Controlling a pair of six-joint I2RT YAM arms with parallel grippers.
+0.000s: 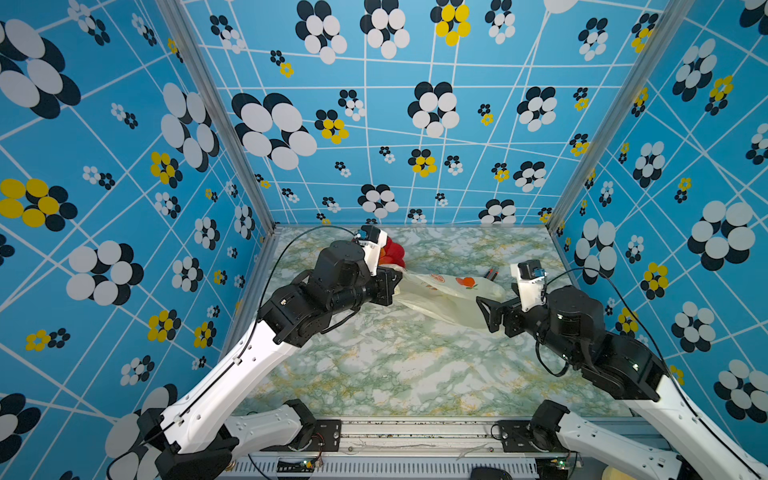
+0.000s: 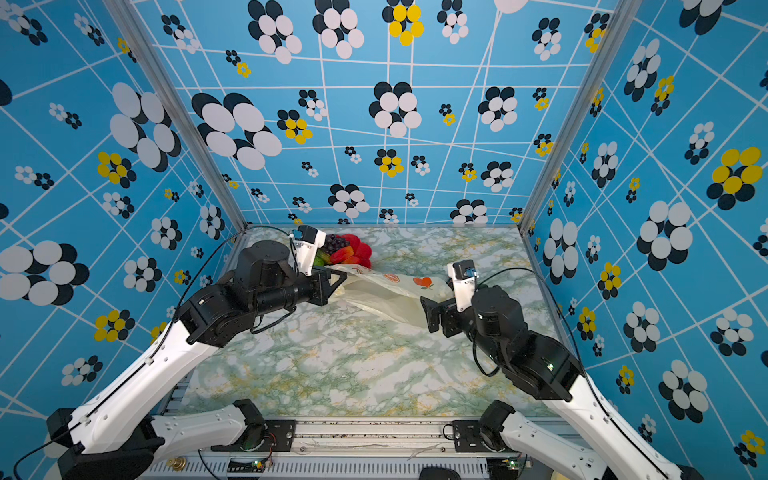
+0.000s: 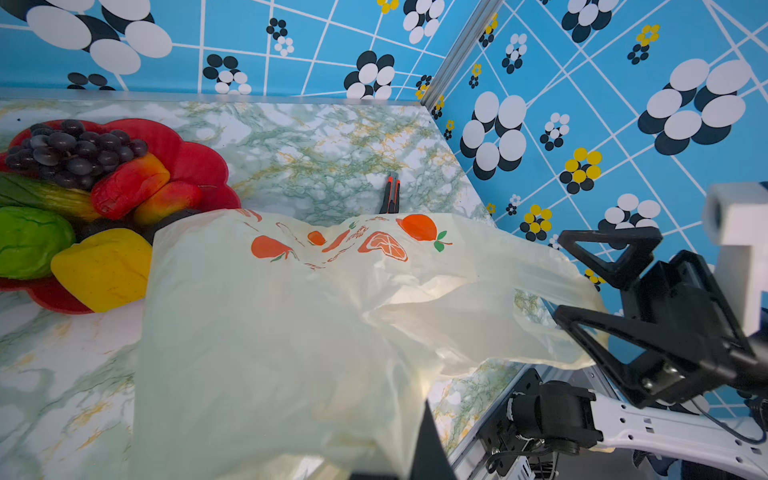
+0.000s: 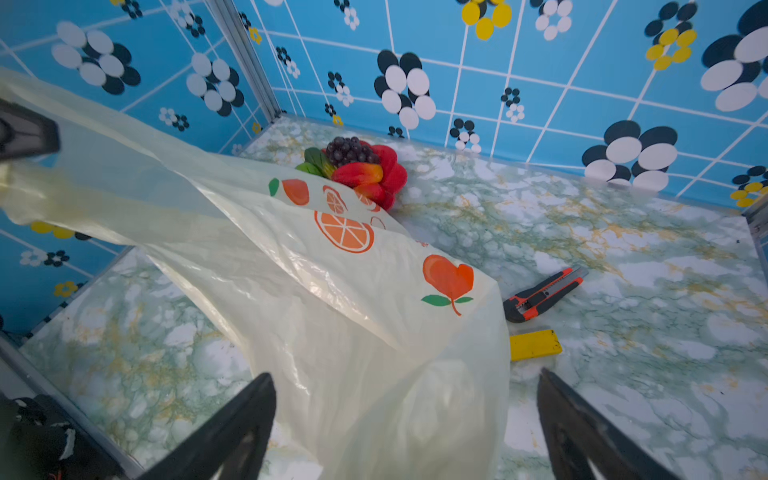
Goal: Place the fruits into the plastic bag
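1. Left gripper [image 2: 337,279]: the jaws are fully closed on one edge of the plastic bag [image 2: 386,295]. That edge is held raised above the marbled tabletop [image 2: 332,365]
2. Right gripper [image 4: 405,376]: the jaws are spread wide and clamp nothing. The opposite end of the bag lies between the two fingers [image 4: 232,428]. Whether the film touches either finger cannot be told
3. Plastic bag: in both top views it spans the gap between the two grippers and stays well above the tabletop in the middle. The side with the orange fruit prints faces up. In the left wrist view, the end nearest the left gripper covers the near rim of the red flower-shaped plate [image 3: 199,166]
4. Fruits [image 3: 83,199]: piled on the plate at the back of the tabletop, just beside the left gripper and outside the bag. The grape bunch [image 3: 70,149] sits on top. Next to it lie the red-orange pieces [image 3: 129,187], a green piece [image 3: 29,241] and a yellow piece [image 3: 104,270]
5. Other items: an orange-black cutter [image 4: 544,293] and a flat yellow strip [image 4: 534,345] lie on the tabletop. Both are just beside the bag end near the right gripper
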